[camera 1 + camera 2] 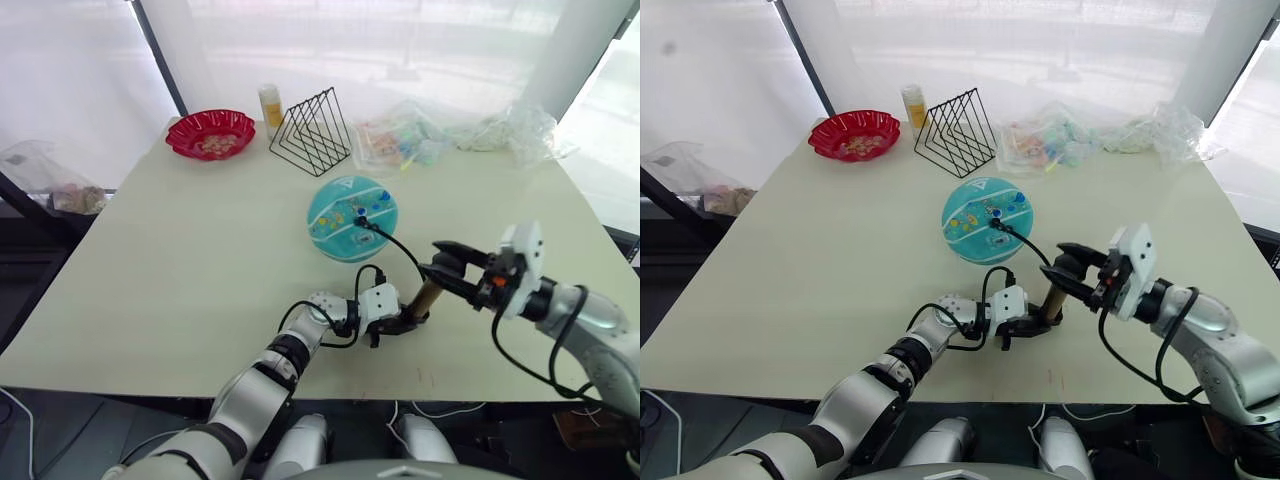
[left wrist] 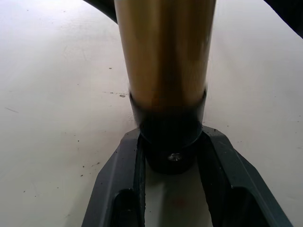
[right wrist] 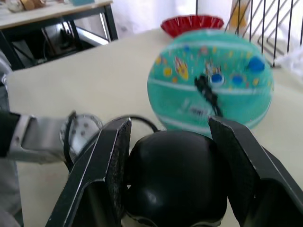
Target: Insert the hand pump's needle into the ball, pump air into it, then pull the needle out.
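Near the front edge of the pale, smooth table (image 1: 150, 290): shiny gold hand pump (image 1: 429, 297), standing a bit tilted, black cap at its foot. Left tool (image 1: 400, 322) low on the table, shut on that black foot. Right tool (image 1: 448, 268) reaching in from the side, fingers closed around the round black handle on top. Further back, round teal ball (image 1: 351, 217) with white stripes, thin black hose (image 1: 400, 245) curling to the needle (image 1: 361, 219) stuck in its top.
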Motion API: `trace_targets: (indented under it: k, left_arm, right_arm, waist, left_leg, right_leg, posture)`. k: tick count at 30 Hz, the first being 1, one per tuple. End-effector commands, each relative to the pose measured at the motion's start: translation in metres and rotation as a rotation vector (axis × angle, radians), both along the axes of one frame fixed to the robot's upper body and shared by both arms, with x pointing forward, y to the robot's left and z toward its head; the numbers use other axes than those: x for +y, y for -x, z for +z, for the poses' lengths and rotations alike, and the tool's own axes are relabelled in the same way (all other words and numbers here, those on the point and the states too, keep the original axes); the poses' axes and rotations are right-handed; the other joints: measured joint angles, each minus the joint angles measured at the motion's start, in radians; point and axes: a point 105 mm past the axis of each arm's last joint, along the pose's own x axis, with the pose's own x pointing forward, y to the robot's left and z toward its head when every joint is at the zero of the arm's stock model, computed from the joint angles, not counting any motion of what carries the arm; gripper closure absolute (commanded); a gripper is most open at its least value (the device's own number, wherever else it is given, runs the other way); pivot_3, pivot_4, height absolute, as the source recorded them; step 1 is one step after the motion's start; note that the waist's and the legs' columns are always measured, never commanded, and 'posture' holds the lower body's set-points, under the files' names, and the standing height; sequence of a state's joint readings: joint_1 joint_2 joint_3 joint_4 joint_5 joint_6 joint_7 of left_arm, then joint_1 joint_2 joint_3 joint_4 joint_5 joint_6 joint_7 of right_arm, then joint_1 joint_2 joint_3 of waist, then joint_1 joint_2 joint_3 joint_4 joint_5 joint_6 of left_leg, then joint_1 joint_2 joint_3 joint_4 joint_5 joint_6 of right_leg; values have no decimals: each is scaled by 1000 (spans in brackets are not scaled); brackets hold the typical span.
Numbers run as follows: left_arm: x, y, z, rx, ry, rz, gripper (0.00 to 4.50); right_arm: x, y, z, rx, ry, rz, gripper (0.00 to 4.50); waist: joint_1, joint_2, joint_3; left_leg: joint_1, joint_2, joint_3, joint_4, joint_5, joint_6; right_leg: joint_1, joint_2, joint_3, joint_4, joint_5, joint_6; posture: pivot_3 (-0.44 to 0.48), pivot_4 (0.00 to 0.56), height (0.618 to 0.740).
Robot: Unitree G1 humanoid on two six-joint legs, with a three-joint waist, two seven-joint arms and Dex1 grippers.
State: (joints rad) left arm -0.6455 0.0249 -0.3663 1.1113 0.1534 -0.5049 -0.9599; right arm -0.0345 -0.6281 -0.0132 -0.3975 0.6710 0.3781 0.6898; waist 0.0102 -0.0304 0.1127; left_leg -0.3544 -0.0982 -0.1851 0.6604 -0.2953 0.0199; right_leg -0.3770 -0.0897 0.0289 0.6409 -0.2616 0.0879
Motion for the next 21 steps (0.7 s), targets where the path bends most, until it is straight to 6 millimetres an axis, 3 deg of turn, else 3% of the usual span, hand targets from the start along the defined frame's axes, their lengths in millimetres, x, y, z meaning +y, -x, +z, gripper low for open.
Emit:
trace_targets:
  k: [1, 2, 6, 12, 19, 21]
  left_arm:
    - [29, 32, -52, 164, -198, -40, 3387]
    - [30, 32, -52, 165, -198, -40, 3387]
    - [31, 32, -53, 166, -200, -40, 3387]
    - [30, 33, -53, 168, -199, -46, 3387]
    - [30, 33, -52, 167, -199, -47, 3387]
    - [30, 33, -52, 167, -199, -48, 3387]
  right_arm:
    - [-18, -7, -19, 59, 57, -91, 2397]
    - [-17, -8, -12, 34, 55, -83, 2397]
    - [-20, -7, 59, -127, 16, -22, 2397]
    - [-36, -3, 130, -215, 17, -1, 2397]
    - [-48, 9, 188, -288, -39, 2, 2397]
    - [-50, 13, 197, -286, -28, 5, 2397]
  waist:
    - [0, 0, 0]
    - [0, 0, 0]
    - [1, 7, 6]
    - [4, 14, 14]
    - [5, 13, 17]
    - [5, 14, 18]
  left_leg:
    - [0, 0, 0, 0, 0, 0]
    - [0, 0, 0, 0, 0, 0]
    - [0, -1, 0, 0, 0, 0]
    - [-7, -1, -2, 0, 0, 0]
    - [-9, -2, -1, 0, 0, 0]
    - [-9, -2, -1, 0, 0, 0]
  right_leg:
    - [0, 0, 0, 0, 0, 0]
    - [0, 0, 0, 0, 0, 0]
    - [0, -1, 1, 0, 0, 0]
    - [-6, -1, -1, 0, 0, -1]
    - [-7, -5, -1, 0, 1, 0]
    - [-7, -5, -1, 0, 1, 0]
  posture:
    - [0, 150, 740]
    - [0, 150, 740]
    - [0, 150, 740]
    - [0, 150, 740]
    - [0, 150, 740]
    - [0, 150, 740]
